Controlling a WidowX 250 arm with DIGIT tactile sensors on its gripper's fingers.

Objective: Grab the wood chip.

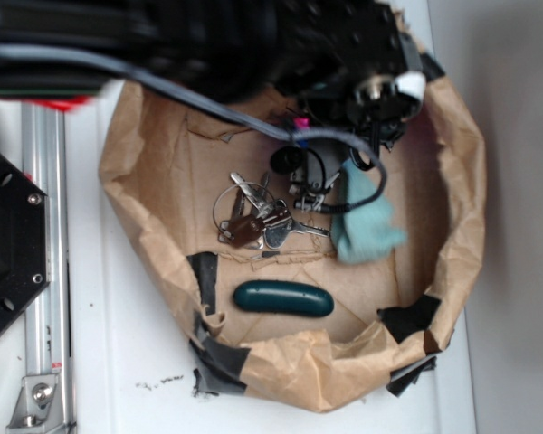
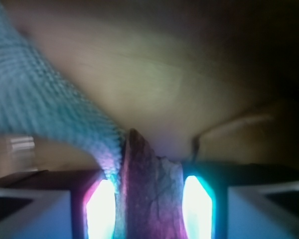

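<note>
In our wrist view, the wood chip point(image 2: 149, 194) stands upright, pinched between the gripper point(image 2: 149, 209) pads. A teal cloth point(image 2: 45, 99) drapes against its left side, above the brown paper point(image 2: 179, 74).

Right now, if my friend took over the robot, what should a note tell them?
Gripper: shut on the wood chip, seen close in the wrist view. A corner of the teal cloth is caught against the left finger beside the chip.

Where things are: the arm hangs over the upper right of the brown paper nest. The key bunch lies mid-nest and the dark-green capsule near the front, both untouched.

Done: the chip is pinched between the fingers.

Left: lift it clear and check that the cloth drops away. Whether the chip is already off the paper is hard to tell.
</note>
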